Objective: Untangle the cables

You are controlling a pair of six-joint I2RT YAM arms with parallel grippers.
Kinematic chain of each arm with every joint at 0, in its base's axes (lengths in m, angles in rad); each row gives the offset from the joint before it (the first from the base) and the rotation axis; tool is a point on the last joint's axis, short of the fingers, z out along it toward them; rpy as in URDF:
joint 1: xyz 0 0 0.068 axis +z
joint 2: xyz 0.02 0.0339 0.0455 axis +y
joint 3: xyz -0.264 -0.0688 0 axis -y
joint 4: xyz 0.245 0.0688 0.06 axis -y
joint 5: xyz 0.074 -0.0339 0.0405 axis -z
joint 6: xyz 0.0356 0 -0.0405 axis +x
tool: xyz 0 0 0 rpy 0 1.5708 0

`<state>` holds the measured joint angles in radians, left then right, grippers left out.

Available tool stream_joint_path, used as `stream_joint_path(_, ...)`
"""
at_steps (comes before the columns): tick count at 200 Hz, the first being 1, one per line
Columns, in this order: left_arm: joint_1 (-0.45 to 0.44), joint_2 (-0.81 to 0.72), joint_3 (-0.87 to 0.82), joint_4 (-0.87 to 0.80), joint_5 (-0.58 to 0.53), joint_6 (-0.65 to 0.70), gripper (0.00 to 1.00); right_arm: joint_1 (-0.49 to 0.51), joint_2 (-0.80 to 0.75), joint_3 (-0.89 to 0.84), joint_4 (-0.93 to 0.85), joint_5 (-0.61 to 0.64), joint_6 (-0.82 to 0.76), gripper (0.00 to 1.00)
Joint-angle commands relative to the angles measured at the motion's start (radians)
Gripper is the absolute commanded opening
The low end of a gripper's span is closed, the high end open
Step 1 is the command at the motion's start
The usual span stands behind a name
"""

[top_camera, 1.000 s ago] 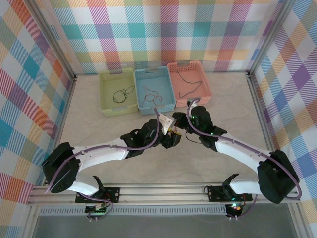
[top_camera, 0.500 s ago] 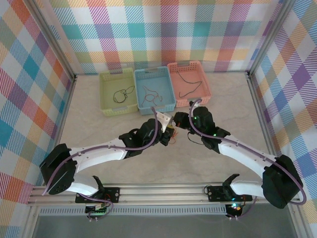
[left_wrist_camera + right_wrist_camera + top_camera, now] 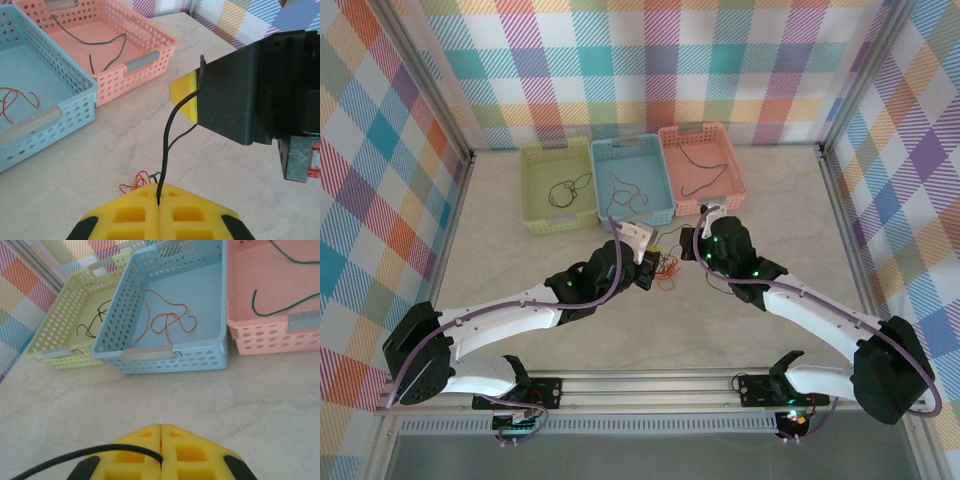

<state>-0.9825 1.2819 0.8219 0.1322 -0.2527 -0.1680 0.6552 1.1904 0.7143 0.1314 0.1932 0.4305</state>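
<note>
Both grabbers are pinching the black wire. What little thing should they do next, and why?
Probably lift the black cable up, away from the orange cables on the table. The left gripper and right gripper are both shut on it, and a strand of it seems to trail down into that orange clump.

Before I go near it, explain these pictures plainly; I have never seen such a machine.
Two robot arms are bolted to a table: left arm and right arm. One picture looks down from a fixed camera above and behind them; the other two come from wrist cameras, so the yellow blocks at the bottom are each arm's own jaws. At the back stand a green basket, a blue basket and a pink basket, each with a thin wire inside. The left jaws and the right jaws are both shut on one black cable; an orange tangle lies on the table nearby.
</note>
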Motion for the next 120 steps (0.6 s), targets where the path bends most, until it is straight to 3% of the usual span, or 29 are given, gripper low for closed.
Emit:
stream_joint_path(1,-0.015,-0.044,-0.014,0.019,0.02,-0.011,0.0,0.0,0.02,-0.016,0.014,0.108,-0.115,0.03)
stream_joint_path(36,-0.015,-0.072,-0.027,0.036,0.067,-0.014,0.0,-0.064,0.065,-0.003,0.046,0.148,-0.11,0.04)
stream_joint_path(74,-0.015,-0.092,-0.043,0.065,0.114,-0.013,0.0,-0.086,0.12,0.031,0.076,0.135,-0.214,0.33)
stream_joint_path(120,-0.015,-0.138,-0.068,0.081,0.107,-0.004,0.0,-0.131,0.183,0.039,0.119,0.146,-0.315,0.42)
